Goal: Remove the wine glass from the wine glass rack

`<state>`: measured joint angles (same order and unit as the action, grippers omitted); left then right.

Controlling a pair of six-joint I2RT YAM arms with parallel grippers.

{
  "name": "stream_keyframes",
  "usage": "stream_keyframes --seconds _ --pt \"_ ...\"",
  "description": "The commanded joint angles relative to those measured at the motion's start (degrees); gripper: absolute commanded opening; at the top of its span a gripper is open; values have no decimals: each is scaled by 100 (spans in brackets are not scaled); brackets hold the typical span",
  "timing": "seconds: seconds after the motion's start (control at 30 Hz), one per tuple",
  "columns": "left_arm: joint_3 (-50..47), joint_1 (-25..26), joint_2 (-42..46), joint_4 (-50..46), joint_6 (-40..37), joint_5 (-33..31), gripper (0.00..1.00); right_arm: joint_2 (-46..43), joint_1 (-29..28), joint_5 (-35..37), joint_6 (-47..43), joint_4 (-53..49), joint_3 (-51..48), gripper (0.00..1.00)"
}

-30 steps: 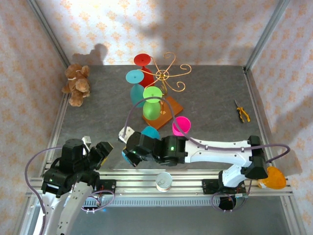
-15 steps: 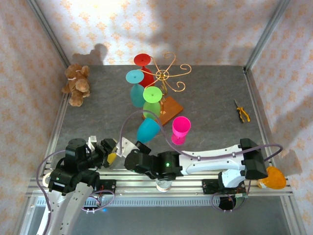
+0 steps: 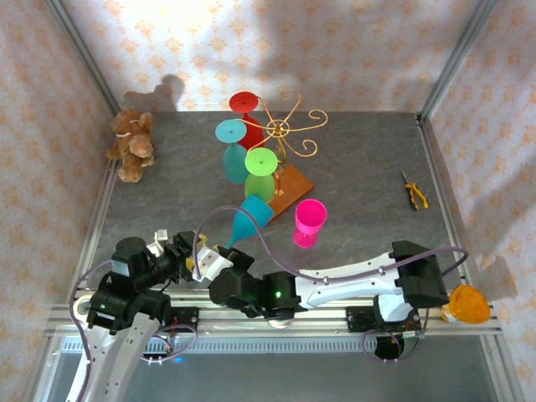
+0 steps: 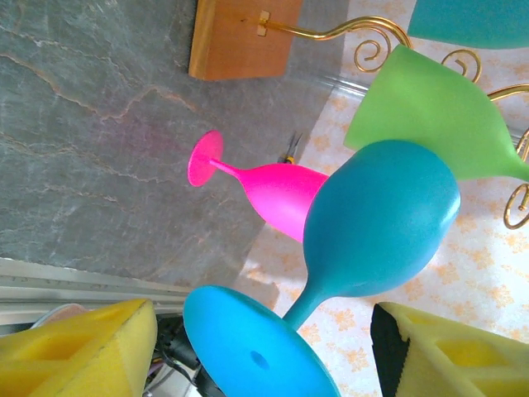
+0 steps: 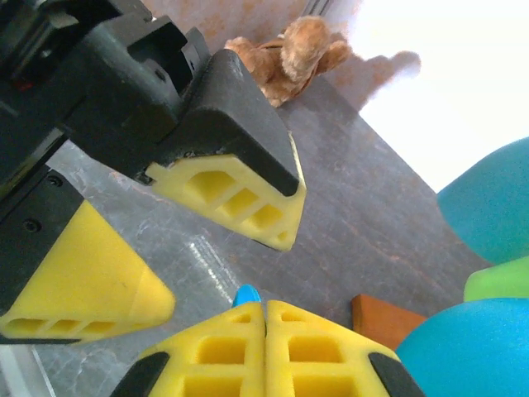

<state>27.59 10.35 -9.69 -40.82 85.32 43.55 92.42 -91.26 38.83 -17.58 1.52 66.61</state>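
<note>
Pinching the foot of the blue wine glass (image 4: 380,219), the right claw (image 5: 264,310) was clamped shut over the worktop's (image 3: 360,167) near edge, left of centre, clear of the wine glass rack (image 3: 285,130). The left claw (image 4: 260,351) stood spread around that foot without touching it. The glass's stem pointed away toward the rack.

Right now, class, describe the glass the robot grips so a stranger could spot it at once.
Find the gold wire rack mid-table, then come toward the near edge. The blue wine glass leans there, its foot pinched in the right gripper; the pink glass beside it stands upright.
</note>
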Motion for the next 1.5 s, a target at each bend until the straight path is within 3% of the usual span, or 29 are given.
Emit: stream_keyframes --seconds 0.0,0.8,1.3,1.47 --pt "-16 -24 90 320 191 171 69 65 -93 572 -575 847 -247 0" --pt "-143 -24 117 892 520 84 59 390 -138 472 -1344 1774 -28 0" --pt "-237 -24 107 1256 687 44 41 409 -192 380 -1583 1976 192 0" --pt "-255 -24 117 1365 741 5 30 408 -191 296 -1661 2037 288 0"
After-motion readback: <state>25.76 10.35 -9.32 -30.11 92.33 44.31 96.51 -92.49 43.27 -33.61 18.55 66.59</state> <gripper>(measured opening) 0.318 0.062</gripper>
